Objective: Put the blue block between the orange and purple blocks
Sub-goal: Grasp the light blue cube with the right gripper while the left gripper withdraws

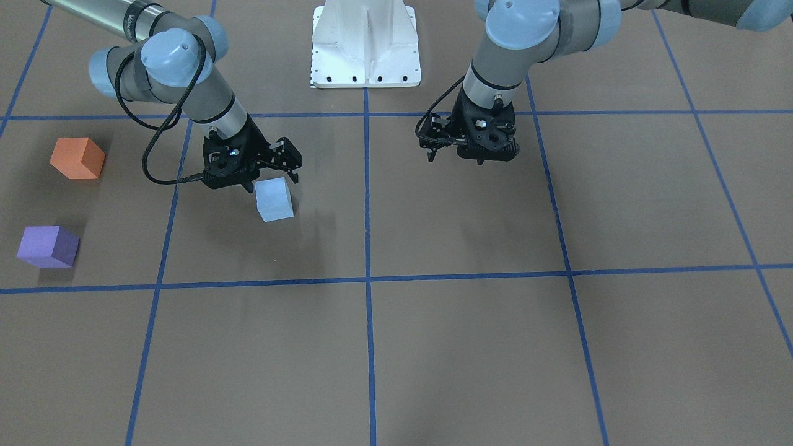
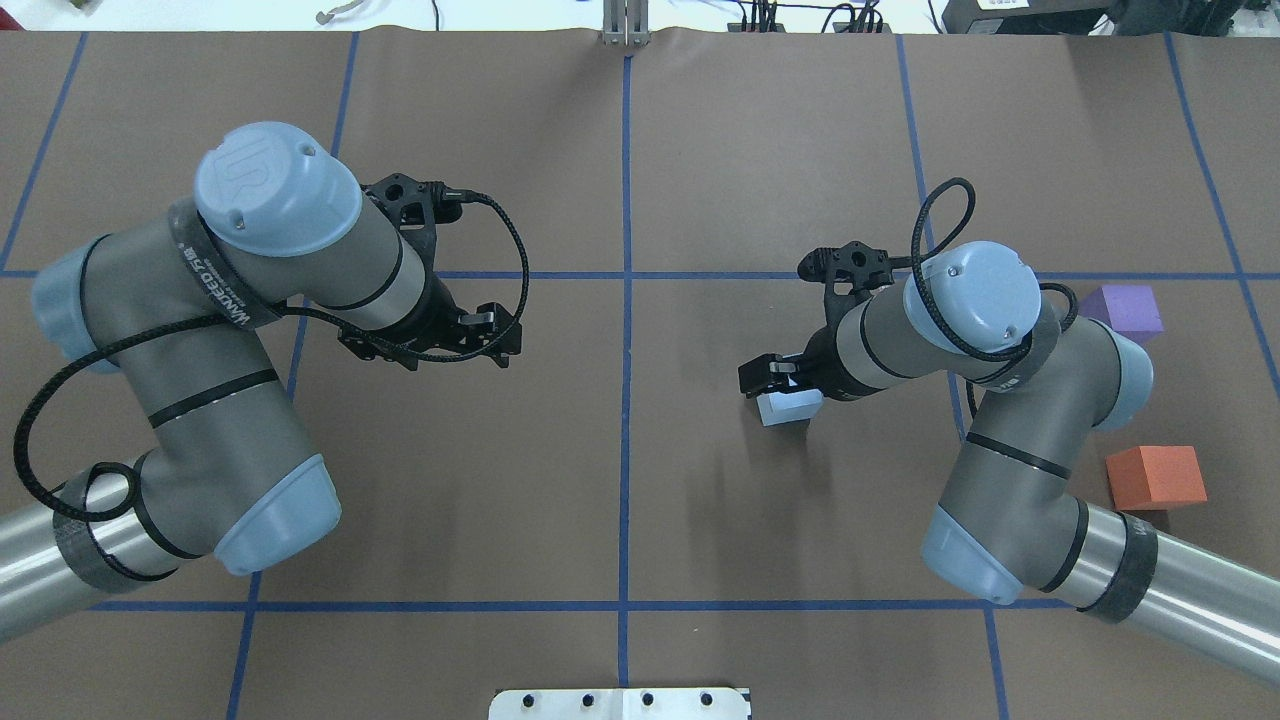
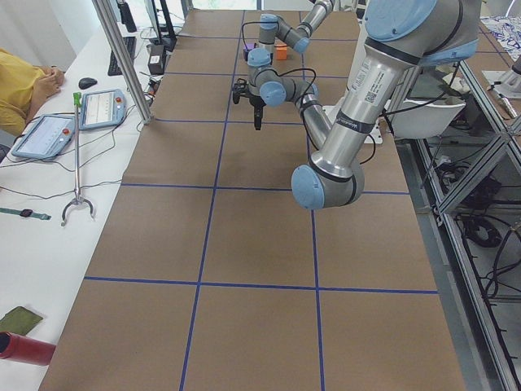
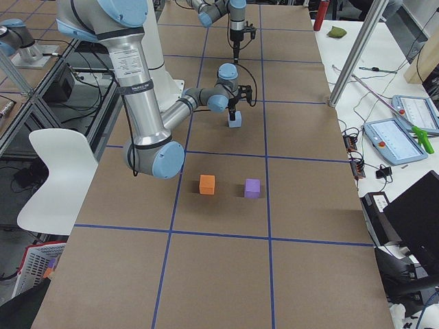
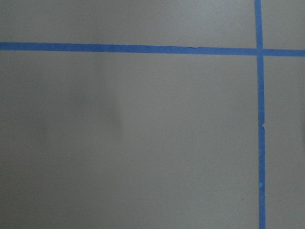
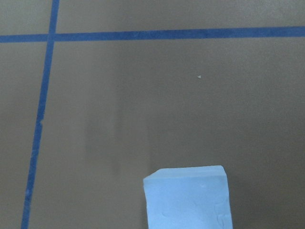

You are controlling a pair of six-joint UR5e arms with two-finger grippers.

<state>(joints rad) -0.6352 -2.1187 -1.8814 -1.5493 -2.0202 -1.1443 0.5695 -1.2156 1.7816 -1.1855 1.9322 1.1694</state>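
Observation:
The light blue block (image 1: 273, 198) sits low at the table near the centre; it also shows in the overhead view (image 2: 790, 408) and at the bottom of the right wrist view (image 6: 188, 198). My right gripper (image 1: 271, 181) points down with its fingers wide open above the block. The orange block (image 1: 77, 158) and the purple block (image 1: 48, 246) stand apart on the table's right end, with a gap between them (image 4: 230, 186). My left gripper (image 1: 480, 160) hangs open and empty over bare table.
The brown table (image 1: 433, 347) carries a blue tape grid. The robot's white base (image 1: 365, 43) stands at the table's robot side. The right arm's elbow (image 2: 1000, 560) hangs close to the orange block (image 2: 1155, 476). Tablets and tools lie on side benches.

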